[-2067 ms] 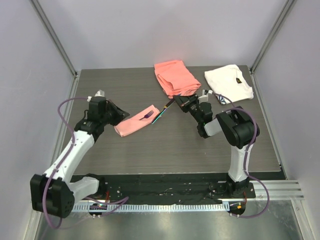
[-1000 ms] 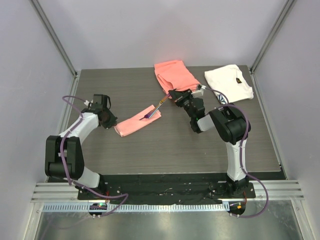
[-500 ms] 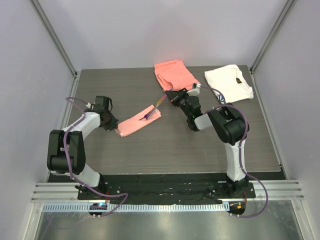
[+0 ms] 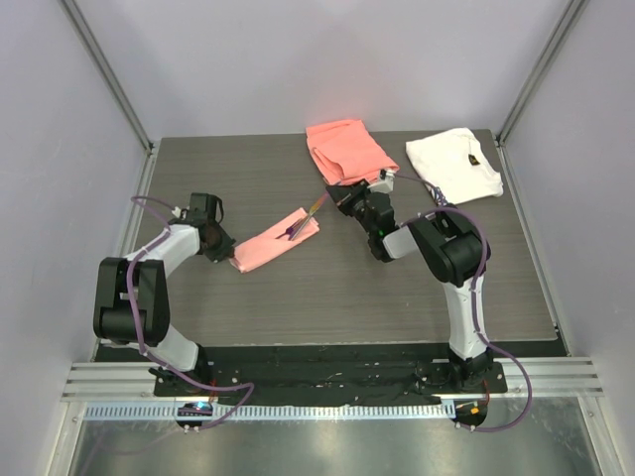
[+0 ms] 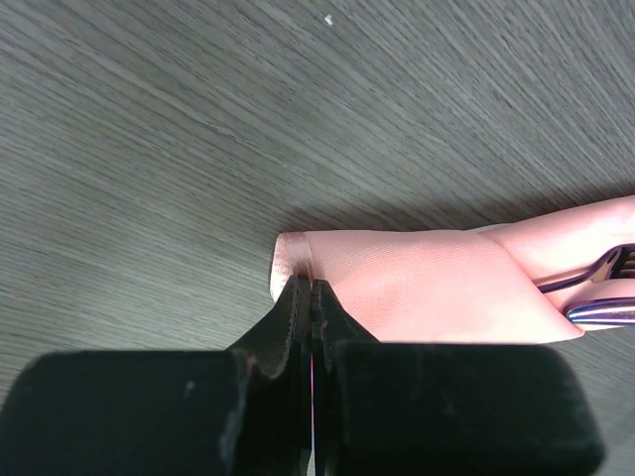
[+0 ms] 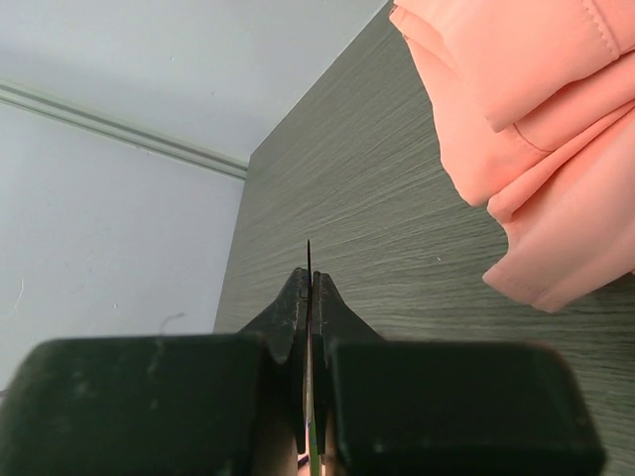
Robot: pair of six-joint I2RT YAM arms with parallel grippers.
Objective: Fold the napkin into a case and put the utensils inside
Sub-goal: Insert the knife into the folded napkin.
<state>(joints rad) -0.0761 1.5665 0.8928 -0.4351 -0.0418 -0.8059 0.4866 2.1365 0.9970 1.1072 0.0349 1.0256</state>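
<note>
The case (image 4: 273, 244) is a narrow pale-pink folded napkin lying slantwise left of the table's middle. My left gripper (image 4: 226, 250) is shut on its near-left end; in the left wrist view the jaws (image 5: 311, 288) pinch the cloth's edge (image 5: 427, 288). A fork (image 5: 607, 270) and a second dark purple tip (image 5: 600, 314) show at the case's far end. My right gripper (image 4: 337, 197) is shut on a slim purple utensil (image 4: 310, 213) whose tip reaches the case's upper-right mouth. In the right wrist view only its thin edge (image 6: 309, 260) shows between the closed fingers.
A thick coral-orange cloth (image 4: 347, 154) lies at the back centre, right beside my right gripper, and fills the right of the right wrist view (image 6: 536, 149). A white cloth with a dark mark (image 4: 453, 164) lies at the back right.
My right gripper has carried the utensil left, its tip now at the case's mouth beside the fork. My left arm has dropped low and closed on the case's left end.
</note>
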